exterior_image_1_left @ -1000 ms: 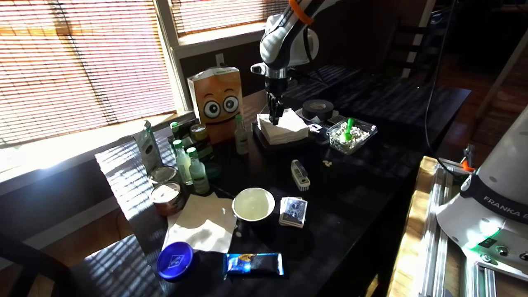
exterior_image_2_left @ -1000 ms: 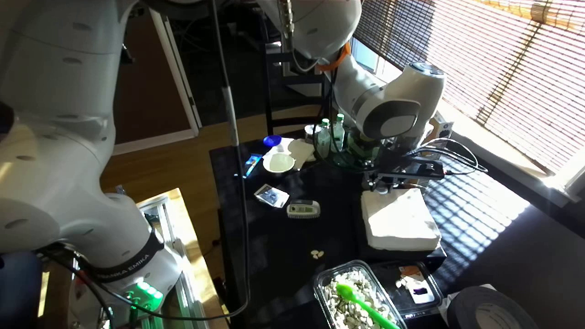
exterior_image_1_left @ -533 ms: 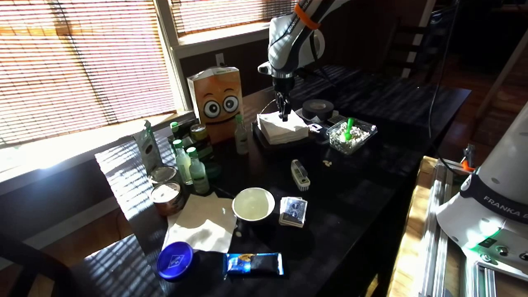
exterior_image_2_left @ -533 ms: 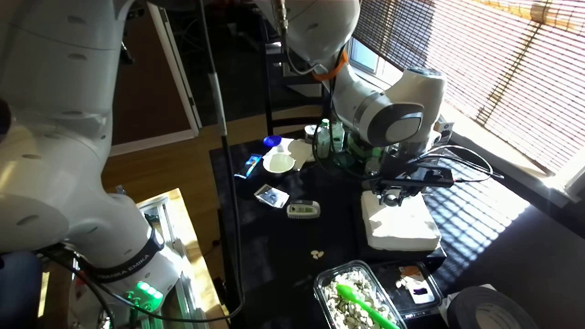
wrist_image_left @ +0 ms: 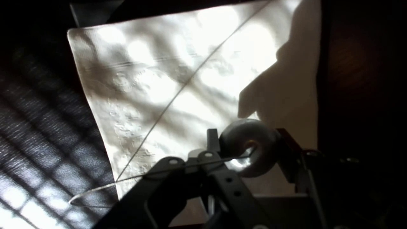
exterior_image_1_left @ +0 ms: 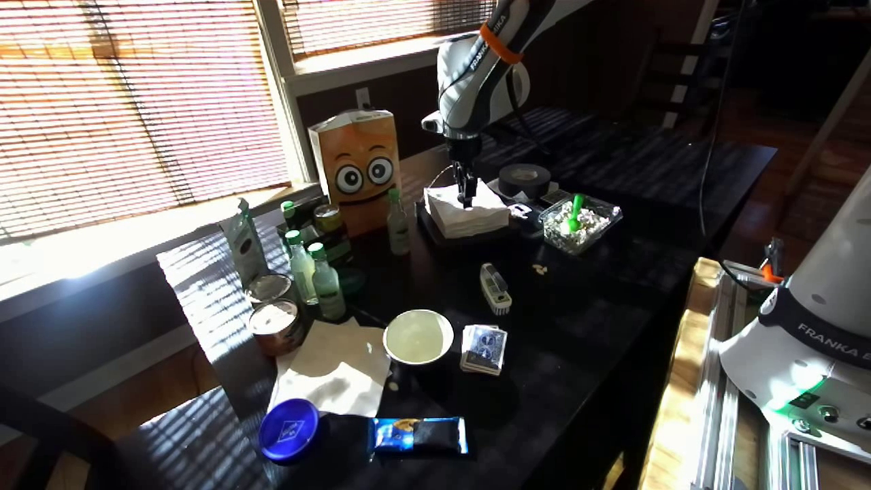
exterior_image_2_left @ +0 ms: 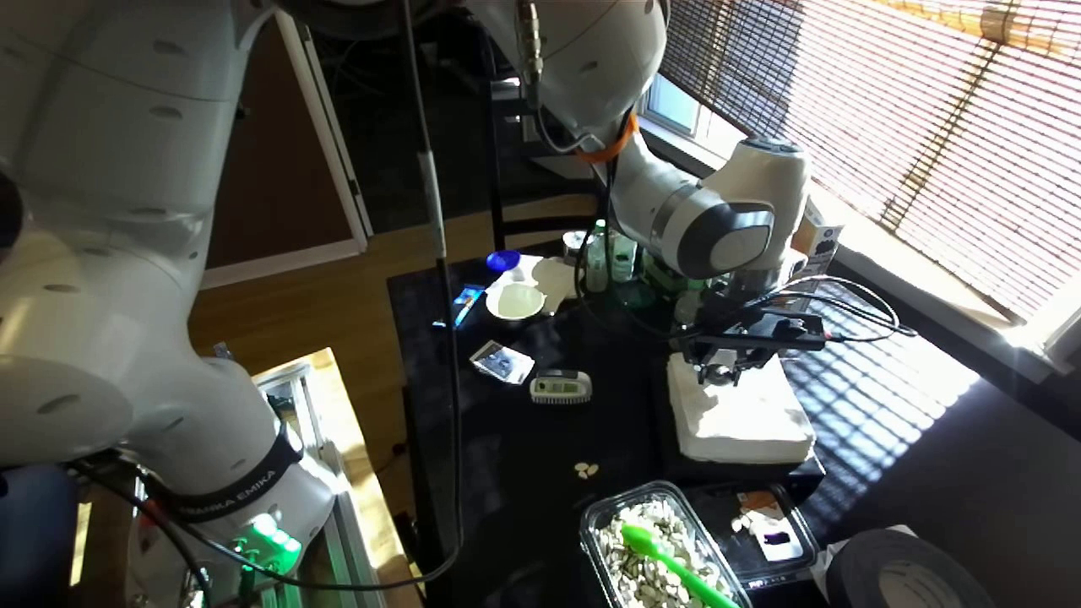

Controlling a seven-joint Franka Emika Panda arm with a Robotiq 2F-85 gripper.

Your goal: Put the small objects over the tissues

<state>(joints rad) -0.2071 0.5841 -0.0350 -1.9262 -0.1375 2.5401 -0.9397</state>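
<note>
The tissues [exterior_image_1_left: 469,216] are a flat white square stack on a dark base, seen in both exterior views [exterior_image_2_left: 747,422] and filling much of the wrist view [wrist_image_left: 152,82]. My gripper [wrist_image_left: 249,140] hangs over the tissues, near one edge, also in the exterior views [exterior_image_1_left: 467,201]. It is shut on a shiny round grey ball [wrist_image_left: 246,127] with a thin cord; the ball also shows in an exterior view [exterior_image_2_left: 718,373]. The ball is low over the stack; I cannot tell whether it touches it. The cord loops out past the stack's side.
A tape roll [exterior_image_1_left: 524,181], a clear seed tub [exterior_image_1_left: 582,228] with a green spoon, a small bottle [exterior_image_1_left: 398,228] and an orange box [exterior_image_1_left: 360,170] stand round the stack. A brush [exterior_image_1_left: 495,291], playing cards [exterior_image_1_left: 484,348] and a white bowl [exterior_image_1_left: 418,337] are farther off.
My gripper with the ball has moved from the stack's edge farther in over the tissues, then shifted slightly back and lower. The table objects have not moved.
</note>
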